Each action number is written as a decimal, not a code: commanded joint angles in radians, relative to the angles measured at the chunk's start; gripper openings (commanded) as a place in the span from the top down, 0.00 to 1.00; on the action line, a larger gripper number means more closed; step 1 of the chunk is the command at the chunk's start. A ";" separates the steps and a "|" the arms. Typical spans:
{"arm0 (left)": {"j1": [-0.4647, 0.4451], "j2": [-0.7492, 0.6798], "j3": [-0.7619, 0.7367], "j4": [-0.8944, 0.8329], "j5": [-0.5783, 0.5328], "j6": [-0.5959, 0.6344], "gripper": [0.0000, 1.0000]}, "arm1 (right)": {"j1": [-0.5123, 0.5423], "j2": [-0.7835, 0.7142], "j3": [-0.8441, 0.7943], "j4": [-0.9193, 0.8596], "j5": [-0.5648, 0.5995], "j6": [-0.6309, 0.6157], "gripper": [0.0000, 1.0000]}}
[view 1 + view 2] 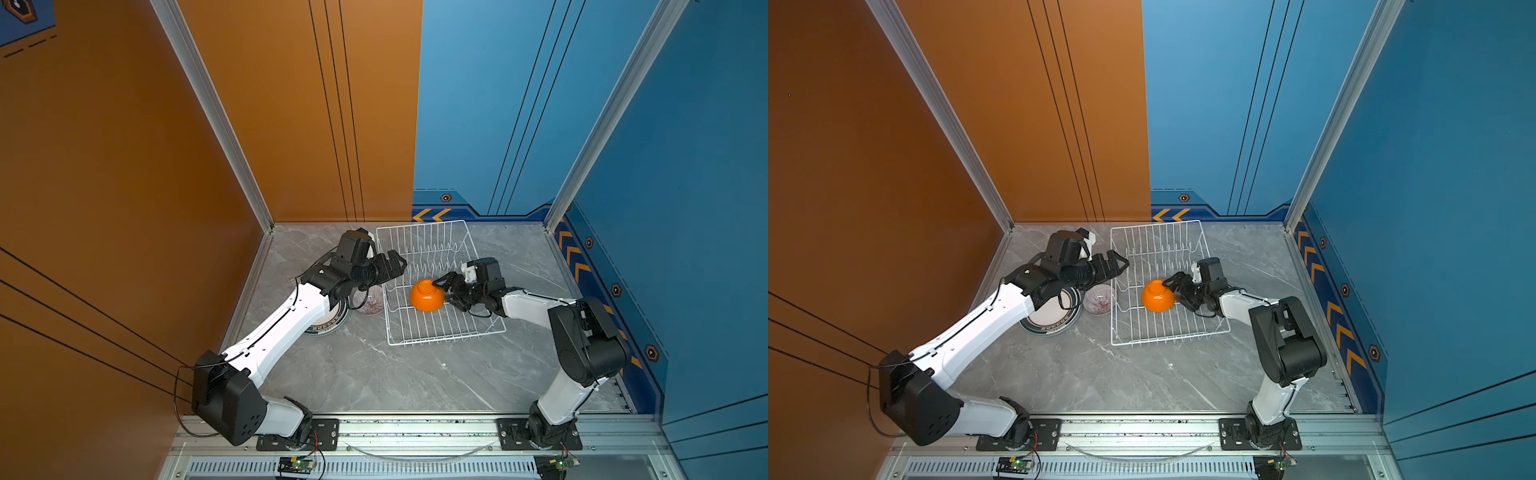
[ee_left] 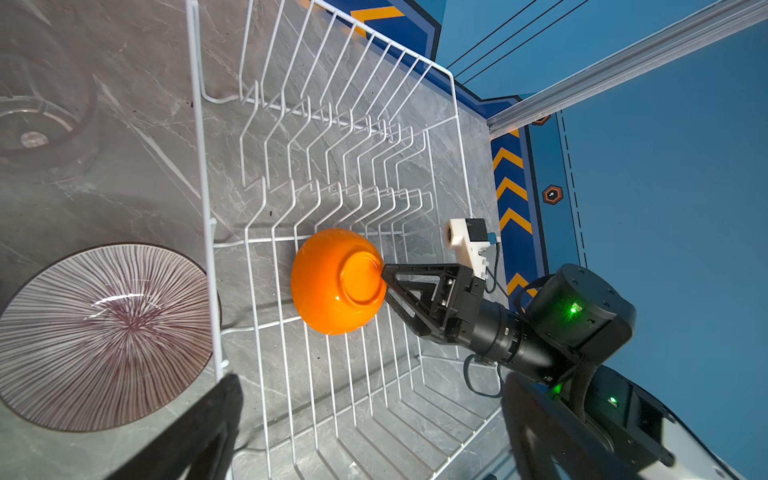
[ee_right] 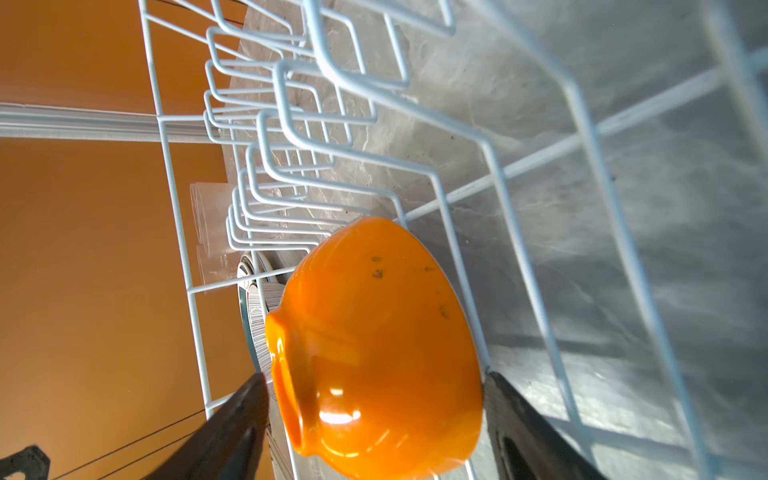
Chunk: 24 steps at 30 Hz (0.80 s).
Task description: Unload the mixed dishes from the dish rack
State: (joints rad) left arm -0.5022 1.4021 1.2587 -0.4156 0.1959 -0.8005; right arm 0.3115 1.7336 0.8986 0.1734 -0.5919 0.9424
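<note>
The white wire dish rack (image 1: 446, 338) (image 1: 1171, 338) (image 2: 203, 166) (image 3: 166, 145) holds one orange bowl (image 1: 426, 296) (image 1: 1158, 296) (image 2: 332, 282) (image 3: 374, 311), lying upside down on its floor wires. My right gripper (image 1: 444, 291) (image 1: 1173, 290) (image 2: 386, 282) (image 3: 374, 378) stands open inside the rack with a finger on either side of the bowl; in the right wrist view a narrow gap shows beside the bowl's foot. Above the rack's left rim hovers my left gripper (image 1: 401, 264) (image 1: 1123, 262) (image 2: 372, 378), open and empty.
On the table left of the rack stand a purple-striped bowl (image 1: 370, 301) (image 1: 1099, 299) (image 2: 104, 332), a dark-ringed plate (image 1: 328, 326) (image 1: 1050, 320) partly under my left arm, and a clear glass tumbler (image 2: 37, 120). Walls close in the back and both sides.
</note>
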 commanded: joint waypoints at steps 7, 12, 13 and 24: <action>0.012 0.000 -0.016 -0.007 0.024 0.012 0.02 | 0.029 0.029 0.095 -0.260 0.074 -0.222 0.20; 0.015 0.001 -0.017 -0.007 0.025 0.011 0.02 | 0.025 0.060 0.112 -0.299 0.087 -0.229 0.20; 0.015 0.001 -0.018 -0.004 0.027 0.009 0.02 | 0.025 0.065 0.114 -0.299 0.087 -0.229 0.19; 0.028 0.013 -0.036 0.030 0.054 -0.015 0.02 | 0.037 0.105 0.143 -0.287 0.091 -0.207 0.23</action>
State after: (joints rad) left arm -0.4839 1.4044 1.2331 -0.4080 0.2192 -0.8082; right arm 0.3374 1.7912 1.0302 -0.0452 -0.5373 0.7467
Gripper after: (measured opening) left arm 0.979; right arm 0.781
